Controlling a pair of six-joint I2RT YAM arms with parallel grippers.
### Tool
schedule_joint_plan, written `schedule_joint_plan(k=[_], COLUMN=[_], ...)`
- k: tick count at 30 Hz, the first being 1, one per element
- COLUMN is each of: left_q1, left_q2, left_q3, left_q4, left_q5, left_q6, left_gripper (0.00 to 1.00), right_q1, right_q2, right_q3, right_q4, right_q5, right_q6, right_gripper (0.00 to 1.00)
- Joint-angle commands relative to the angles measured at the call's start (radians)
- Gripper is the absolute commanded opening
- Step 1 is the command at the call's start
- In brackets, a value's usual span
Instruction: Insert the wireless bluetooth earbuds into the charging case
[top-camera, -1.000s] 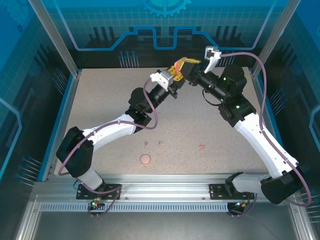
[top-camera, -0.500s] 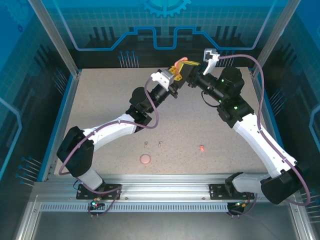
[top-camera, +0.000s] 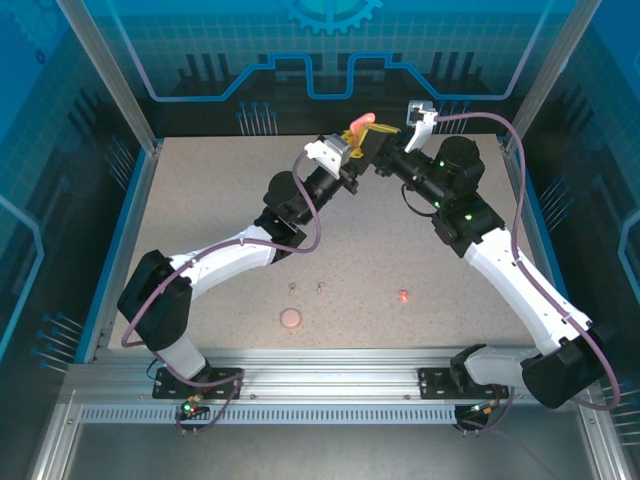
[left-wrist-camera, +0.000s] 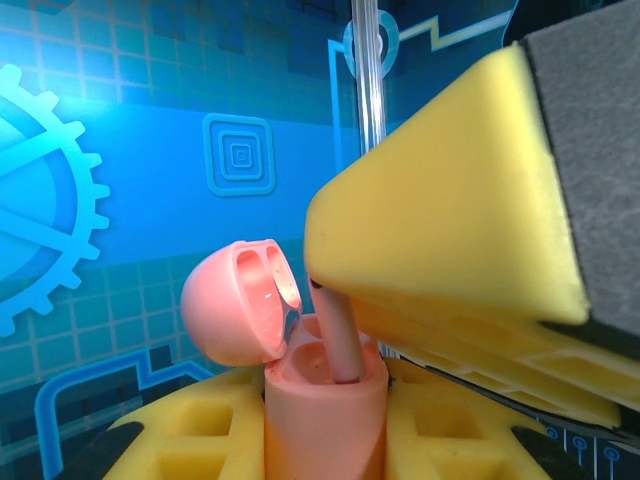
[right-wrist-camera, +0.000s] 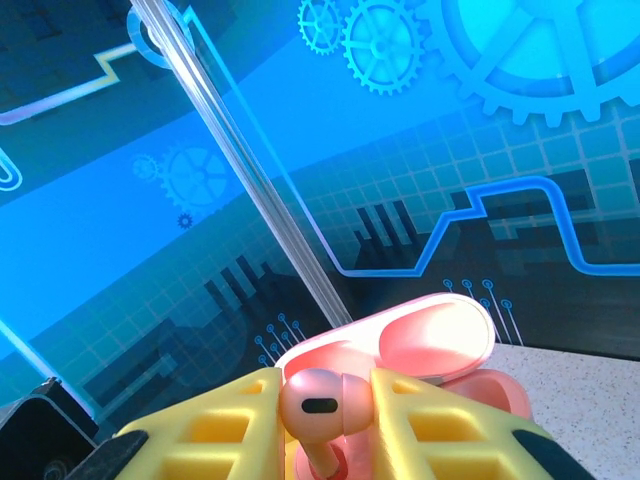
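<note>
Near the bases, a round pink case (top-camera: 291, 318), a pale earbud (top-camera: 291, 289), a second pale earbud (top-camera: 318, 288) and a pink earbud (top-camera: 402, 296) lie unmoved on the surface (top-camera: 200, 200). Farther back, the left jaws pinch the open charging case (left-wrist-camera: 325, 400). The right jaws pinch a salmon-pink earbud (right-wrist-camera: 312, 402), its stem inside the case.

Case (left-wrist-camera: 325, 415) mouth crowded — right end effector (right-wrist-camera: 325, 400) with earbud (right-wrist-camera: 316, 408) above, open lid (left-wrist-camera: 238, 300) beside.

High rear overview; two opposing wrist close-ups, both on the charging case (left-wrist-camera: 325, 415).
</note>
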Motion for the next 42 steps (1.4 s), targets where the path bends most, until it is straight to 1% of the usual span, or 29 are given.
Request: schedule_joint_plan(k=[1, 8, 11, 19, 25, 27, 29, 32, 35, 38, 39, 42], left_q1=[-0.012, -0.018, -0.024, -0.024, -0.027, -0.026, -0.026, -0.029, -0.03, -0.032, -0.032, -0.032], left_q2=[0.002, 0.008, 0.009, 0.005, 0.008, 0.008, 0.009, 0.009, 0.011, 0.011, 0.01, 0.009], left_q3=[0.047, 0.052, 0.054, 0.059, 0.06, 0.058, 0.055, 0.046, 0.039, 0.034, 0.032, 0.027], left_q4=[0.038, 0.044, 0.045, 0.045, 0.04, 0.036, 0.032, 0.029, 0.028, 0.027, 0.026, 0.025], left_q5=[-0.017, -0.035, -0.038, -0.062, -0.069, -0.069, -0.069, -0.072, -0.078, -0.08, -0.08, -0.08], left_q6=[-0.013, -0.012, -0.01, 0.004, -0.001, -0.006, -0.014, -0.019, -0.025, -0.028, -0.031, -0.035], left_gripper=[0.0, 0.0, 0.0, 0.0, 0.0, 0.0, 0.0, 0.0, 0.0, 0.0, 0.0, 0.0], right_q1=[0.02, 0.067, 0.078, 0.087, 0.092, 0.092, 0.092, 0.092, 0.092, 0.087, 0.084, 0.074], right_q2=[0.005, 0.007, 0.009, -0.008, -0.019, -0.019, -0.015, -0.007, 0.006, 0.011, 0.014, 0.016], right_q3=[-0.003, -0.008, -0.016, -0.05, -0.065, -0.064, -0.053, -0.024, 0.008, 0.018, 0.024, 0.032], right_q4=[0.009, -0.01, -0.011, -0.038, -0.075, -0.082, -0.096, -0.127, -0.161, -0.173, -0.183, -0.189], right_q5=[0.032, 0.101, 0.126, 0.171, 0.198, 0.214, 0.229, 0.25, 0.263, 0.276, 0.278, 0.277], right_q6=[-0.03, -0.079, -0.075, -0.078, -0.074, -0.07, -0.067, -0.055, -0.045, -0.028, -0.019, 0.0], right_gripper=[0.25, 0.25, 0.25, 0.24, 0.26, 0.28, 0.33, 0.35, 0.41, 0.5, 0.52, 0.54])
